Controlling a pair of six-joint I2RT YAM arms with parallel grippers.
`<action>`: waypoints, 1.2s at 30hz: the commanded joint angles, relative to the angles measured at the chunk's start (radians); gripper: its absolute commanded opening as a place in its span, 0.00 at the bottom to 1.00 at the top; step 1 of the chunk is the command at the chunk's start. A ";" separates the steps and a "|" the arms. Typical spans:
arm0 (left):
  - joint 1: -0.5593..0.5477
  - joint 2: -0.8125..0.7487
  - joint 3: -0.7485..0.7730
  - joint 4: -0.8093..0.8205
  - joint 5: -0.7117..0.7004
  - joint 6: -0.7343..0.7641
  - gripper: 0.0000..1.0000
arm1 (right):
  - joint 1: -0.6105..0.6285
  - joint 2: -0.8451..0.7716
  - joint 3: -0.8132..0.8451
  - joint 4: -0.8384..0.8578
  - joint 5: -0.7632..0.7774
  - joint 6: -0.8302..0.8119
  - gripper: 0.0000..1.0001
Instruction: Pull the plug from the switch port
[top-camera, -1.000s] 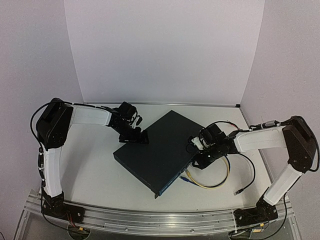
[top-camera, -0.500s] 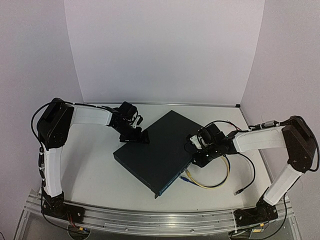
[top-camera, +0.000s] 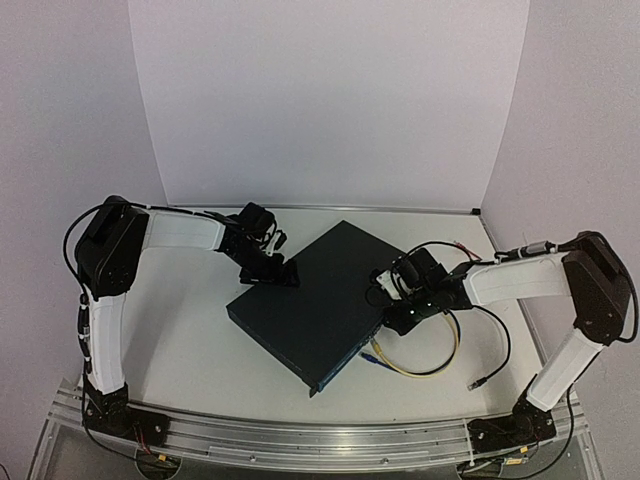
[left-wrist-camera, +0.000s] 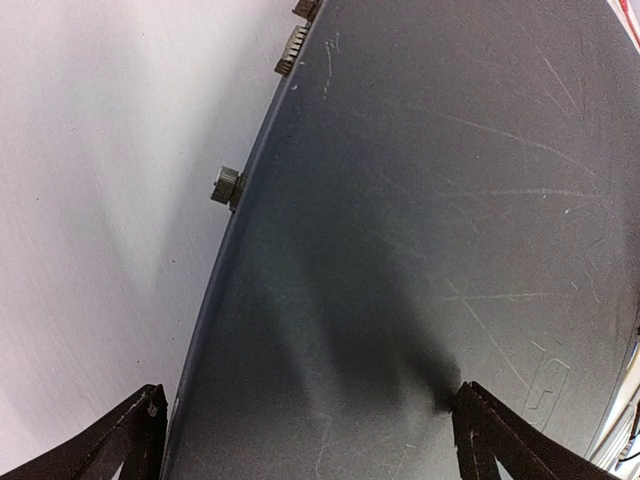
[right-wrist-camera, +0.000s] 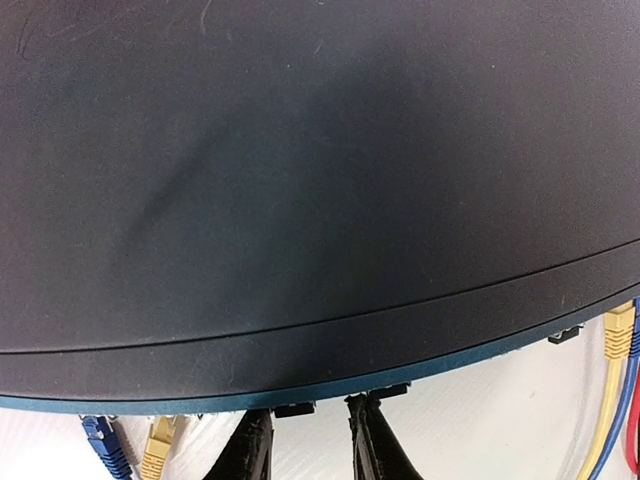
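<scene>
**Top view.** The switch (top-camera: 310, 300) lies flat at the centre of the table (top-camera: 190, 340). It is turned on the diagonal, with its narrow socket face toward 4 o'clock. My left pincer (top-camera: 272, 272) sits at the switch's 10 o'clock edge. My right pincer (top-camera: 398, 318) sits at its 3 o'clock side, close against the socket face. A yellow cable (top-camera: 425, 368) loops on the table at 4 o'clock of the switch. A blue plug (top-camera: 372, 360) lies just beside the socket face at that loop.

**Left wrist view.** My left fingers (left-wrist-camera: 135, 440) stand wide apart, at 7 and 5 o'clock of the frame, with the scratched top plate between them. One finger is out past the switch's edge and the other is over the plate. I cannot tell whether either touches the switch. A knurled screw (left-wrist-camera: 225, 185) projects from the switch's side at 9 o'clock.

**Right wrist view.** My right fingers (right-wrist-camera: 375, 445) rise at 6 o'clock with only a narrow gap between them. Bare table shows through the gap, and I see nothing gripped. Their tips reach the switch's lower edge, where a small dark tab (right-wrist-camera: 295, 408) projects between them. The blue plug and a yellow plug (right-wrist-camera: 158, 445) show at 7 o'clock under that edge. The overhang hides the sockets, so I cannot tell whether either plug is seated.
</scene>
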 joint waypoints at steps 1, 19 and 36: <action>-0.016 0.033 0.031 -0.016 0.005 0.023 0.99 | 0.019 0.021 0.037 0.027 0.018 -0.025 0.23; -0.020 0.053 0.035 -0.018 -0.002 0.026 0.98 | 0.062 0.017 0.027 0.064 0.126 -0.081 0.13; -0.020 0.112 0.023 -0.062 -0.069 0.026 0.98 | 0.071 -0.071 -0.266 0.511 0.169 0.054 0.00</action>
